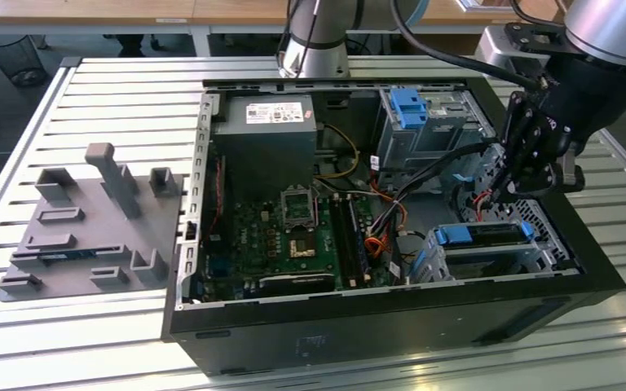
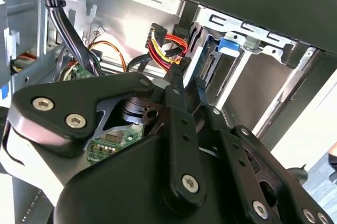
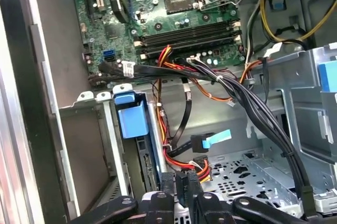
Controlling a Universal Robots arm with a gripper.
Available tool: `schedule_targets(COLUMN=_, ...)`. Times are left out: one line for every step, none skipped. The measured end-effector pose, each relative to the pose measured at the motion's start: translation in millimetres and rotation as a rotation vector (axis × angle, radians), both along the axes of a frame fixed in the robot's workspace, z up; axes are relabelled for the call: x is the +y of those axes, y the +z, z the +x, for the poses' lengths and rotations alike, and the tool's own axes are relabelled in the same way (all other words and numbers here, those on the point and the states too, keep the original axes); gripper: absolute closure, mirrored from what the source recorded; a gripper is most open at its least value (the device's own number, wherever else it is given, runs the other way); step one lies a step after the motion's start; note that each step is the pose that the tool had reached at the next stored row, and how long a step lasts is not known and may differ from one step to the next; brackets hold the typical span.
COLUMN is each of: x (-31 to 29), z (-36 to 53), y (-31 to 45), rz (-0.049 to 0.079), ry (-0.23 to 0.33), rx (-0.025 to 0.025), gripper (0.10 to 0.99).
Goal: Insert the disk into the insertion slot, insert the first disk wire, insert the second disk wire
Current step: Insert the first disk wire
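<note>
The disk, silver-grey in its blue carrier, lies inside the insertion slot, a low perforated metal cage at the case's near corner on the exterior view's right. In the first wrist view the disk stands in the cage beside my fingers. My gripper hangs inside the case just behind the cage. In both wrist views the gripper is part open at the black plug of a red, yellow and black disk wire, close to the disk's rear edge. A second black wire with a light blue tab lies loose nearby.
The green motherboard fills the case floor, with the power supply behind it. A taller grey cage with a blue bracket stands at the back. A thick black cable bundle crosses above the perforated floor. A grey fixture plate lies outside the case.
</note>
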State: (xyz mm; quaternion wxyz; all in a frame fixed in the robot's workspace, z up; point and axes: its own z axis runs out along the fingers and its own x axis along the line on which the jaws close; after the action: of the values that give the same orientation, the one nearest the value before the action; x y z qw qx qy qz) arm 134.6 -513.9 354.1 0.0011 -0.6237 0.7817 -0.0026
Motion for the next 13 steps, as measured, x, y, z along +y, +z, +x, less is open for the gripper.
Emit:
schedule_targets(x=0.7, z=0.0, y=-0.3, rz=0.0, ry=-0.005, rx=0.0, gripper=0.839)
schedule_targets(x=1.5, z=0.0, y=-0.6, rz=0.0, ry=-0.009, rx=0.0, gripper=0.839)
schedule_targets(x=2.3, z=0.1, y=-0.9, rz=0.0, ry=-0.014, rx=0.0, gripper=0.839)
schedule_targets(x=3.3, z=0.1, y=-1.1, rz=0.0, ry=-0.017, rx=0.0, gripper=0.839)
schedule_targets(x=4.6, z=0.2, y=-1.1, rz=0.0, ry=-0.02, rx=0.0, gripper=0.839)
schedule_targets(x=6.2, z=0.4, y=-1.1, rz=0.0, ry=-0.022, rx=0.0, gripper=0.839)
schedule_targets(x=7.8, z=0.6, y=-1.1, rz=0.0, ry=-0.024, rx=0.0, gripper=0.839)
schedule_targets(x=9.0, z=1.0, y=-1.1, rz=0.0, ry=-0.025, rx=0.0, gripper=0.839)
schedule_targets(x=9.9, z=1.3, y=-1.3, rz=-0.001, ry=-0.027, rx=0.0, gripper=0.839)
schedule_targets(x=10.2, z=1.8, y=-1.6, rz=-0.001, ry=-0.028, rx=-0.0001, gripper=0.839)
schedule_targets(x=10.3, z=2.0, y=-1.9, rz=-0.003, ry=-0.03, rx=-0.0001, gripper=0.839)
schedule_targets(x=10.3, z=2.2, y=-2.3, rz=-0.005, ry=-0.032, rx=-0.0001, gripper=0.839)
schedule_targets(x=10.2, z=2.2, y=-2.7, rz=-0.008, ry=-0.034, rx=-0.0001, gripper=0.839)
